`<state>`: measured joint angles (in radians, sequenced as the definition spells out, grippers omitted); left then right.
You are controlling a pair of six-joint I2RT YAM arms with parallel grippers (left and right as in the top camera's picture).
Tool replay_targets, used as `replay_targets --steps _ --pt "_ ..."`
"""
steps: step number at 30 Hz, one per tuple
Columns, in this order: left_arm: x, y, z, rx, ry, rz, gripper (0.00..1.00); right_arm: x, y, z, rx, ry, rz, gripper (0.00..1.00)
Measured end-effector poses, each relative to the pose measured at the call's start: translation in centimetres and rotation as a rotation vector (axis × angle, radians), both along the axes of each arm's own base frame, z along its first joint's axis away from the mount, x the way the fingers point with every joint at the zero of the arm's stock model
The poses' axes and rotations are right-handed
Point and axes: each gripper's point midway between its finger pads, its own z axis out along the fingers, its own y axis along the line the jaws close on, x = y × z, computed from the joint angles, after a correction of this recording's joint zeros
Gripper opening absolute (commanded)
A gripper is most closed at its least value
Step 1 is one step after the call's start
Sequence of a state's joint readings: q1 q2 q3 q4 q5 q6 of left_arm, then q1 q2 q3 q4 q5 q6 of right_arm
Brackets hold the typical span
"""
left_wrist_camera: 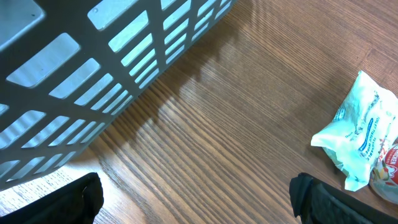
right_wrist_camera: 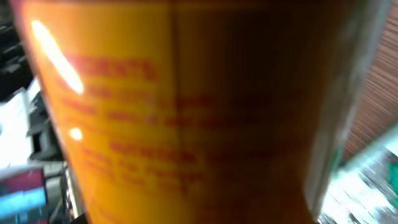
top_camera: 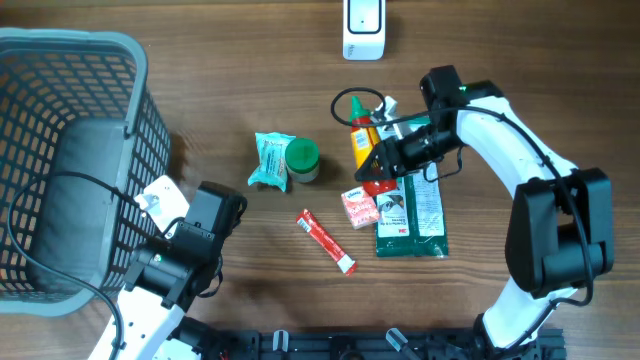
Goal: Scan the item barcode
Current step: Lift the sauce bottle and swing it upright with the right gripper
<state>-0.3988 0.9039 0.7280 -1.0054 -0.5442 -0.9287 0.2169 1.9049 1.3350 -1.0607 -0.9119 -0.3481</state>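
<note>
A yellow-orange bottle point(top_camera: 358, 142) with red print is held up right of the table's middle, its red end point(top_camera: 377, 186) pointing toward the front. My right gripper point(top_camera: 388, 158) is across its middle and shut on it. In the right wrist view the blurred bottle point(right_wrist_camera: 174, 118) fills the frame and hides the fingers. A white scanner point(top_camera: 363, 30) stands at the far edge. My left gripper point(left_wrist_camera: 199, 205) hangs open over bare wood near the basket, nothing between its fingers point(left_wrist_camera: 68, 200).
A grey slatted basket point(top_camera: 130, 110) takes up the left side. A teal packet point(top_camera: 270, 160), a green-lidded jar point(top_camera: 303, 158), a red tube point(top_camera: 326, 241), a small pink box point(top_camera: 359, 206) and a green pouch point(top_camera: 412, 215) lie mid-table.
</note>
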Motion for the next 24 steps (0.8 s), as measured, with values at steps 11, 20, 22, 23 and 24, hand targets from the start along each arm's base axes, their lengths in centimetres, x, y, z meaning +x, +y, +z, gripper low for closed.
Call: replay_targets --steps 11,20,22,23,24 --pt "0.0 0.0 0.0 0.0 0.0 0.0 1.0 0.5 2.4 3.7 0.306 -0.175 0.095 0.49" --pt "0.0 0.0 0.0 0.0 0.0 0.0 1.0 0.2 2.9 5.6 0.39 -0.158 0.084 0.5" --pt "0.0 0.0 0.0 0.0 0.0 0.0 1.0 -0.4 2.8 7.7 0.414 -0.19 0.088 0.5" --pt "0.0 0.0 0.0 0.0 0.0 0.0 1.0 -1.0 2.7 8.9 0.417 -0.206 0.091 0.51" --pt "0.0 0.0 0.0 0.0 0.0 0.0 1.0 -1.9 2.5 10.9 0.421 -0.245 0.099 0.51"
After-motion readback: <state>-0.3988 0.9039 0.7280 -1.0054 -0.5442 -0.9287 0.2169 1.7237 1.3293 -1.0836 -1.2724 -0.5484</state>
